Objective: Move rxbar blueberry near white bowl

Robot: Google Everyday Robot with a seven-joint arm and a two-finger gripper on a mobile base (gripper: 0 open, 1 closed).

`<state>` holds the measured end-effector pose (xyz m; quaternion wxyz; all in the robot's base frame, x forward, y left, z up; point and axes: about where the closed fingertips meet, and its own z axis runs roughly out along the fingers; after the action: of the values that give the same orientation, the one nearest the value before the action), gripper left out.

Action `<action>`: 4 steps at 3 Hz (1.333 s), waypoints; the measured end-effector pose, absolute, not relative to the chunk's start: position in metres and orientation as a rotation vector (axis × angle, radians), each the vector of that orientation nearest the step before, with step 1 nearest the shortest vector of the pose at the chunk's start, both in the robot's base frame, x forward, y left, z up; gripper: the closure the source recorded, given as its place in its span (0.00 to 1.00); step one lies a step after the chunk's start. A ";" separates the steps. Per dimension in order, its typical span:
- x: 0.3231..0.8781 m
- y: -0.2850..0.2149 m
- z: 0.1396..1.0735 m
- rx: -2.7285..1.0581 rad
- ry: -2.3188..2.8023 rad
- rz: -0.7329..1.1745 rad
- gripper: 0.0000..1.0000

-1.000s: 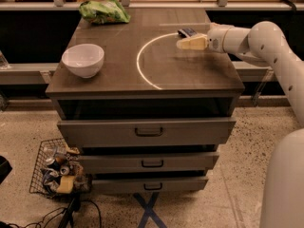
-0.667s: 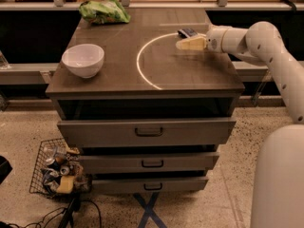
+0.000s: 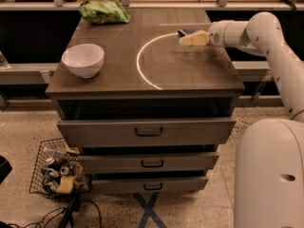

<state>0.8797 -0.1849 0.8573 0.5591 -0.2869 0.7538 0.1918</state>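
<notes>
The white bowl [image 3: 83,59] stands on the left front part of the dark table top [image 3: 180,70]. The rxbar blueberry [image 3: 185,31] shows as a small dark wrapper at the back right of the table, right at my gripper's tips and partly hidden by them. My gripper [image 3: 190,38], with pale yellow fingers, reaches in from the right along the white arm and sits low over the table at the bar. It is far to the right of the bowl.
A green snack bag [image 3: 103,10] lies at the table's back left corner. A bright arc of light [image 3: 142,65] marks the table top. Drawers [image 3: 147,132] are below. A wire basket of trash [image 3: 57,172] stands on the floor at left. My white base [image 3: 270,175] is at right.
</notes>
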 end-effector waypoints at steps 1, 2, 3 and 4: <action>0.884 -0.185 0.847 -0.656 1.819 0.466 0.00; 0.889 -0.178 0.832 -0.635 1.841 0.501 0.00; 0.895 -0.171 0.823 -0.623 1.844 0.524 0.00; 0.895 -0.168 0.822 -0.625 1.845 0.527 0.18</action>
<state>0.8954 -0.1683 0.8215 0.5327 -0.2621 0.7738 0.2209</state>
